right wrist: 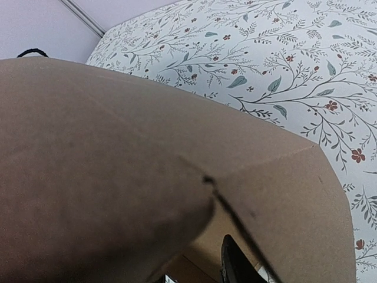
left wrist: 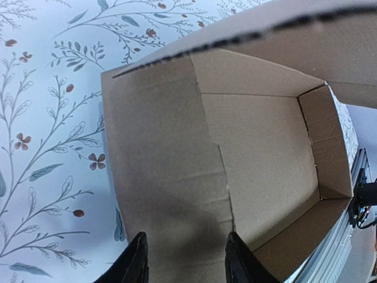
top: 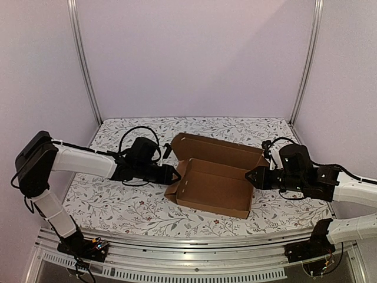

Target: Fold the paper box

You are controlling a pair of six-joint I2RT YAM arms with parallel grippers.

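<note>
The paper box (top: 215,177) is plain brown cardboard, partly folded into an open tray with its long back flap (top: 218,150) raised, and sits mid-table. My left gripper (top: 175,174) is at the box's left end. In the left wrist view it is open (left wrist: 185,262), its fingers astride the left end flap (left wrist: 165,177) without closing on it. My right gripper (top: 252,177) is at the box's right end wall. In the right wrist view the cardboard (right wrist: 118,153) fills much of the frame. One finger (right wrist: 232,262) shows well off centre and the other is hidden behind the cardboard.
The table has a floral cloth (top: 118,203). Metal frame posts (top: 82,59) stand at the back corners and a metal rail (top: 188,250) runs along the near edge. Cables (top: 138,132) loop above the left wrist.
</note>
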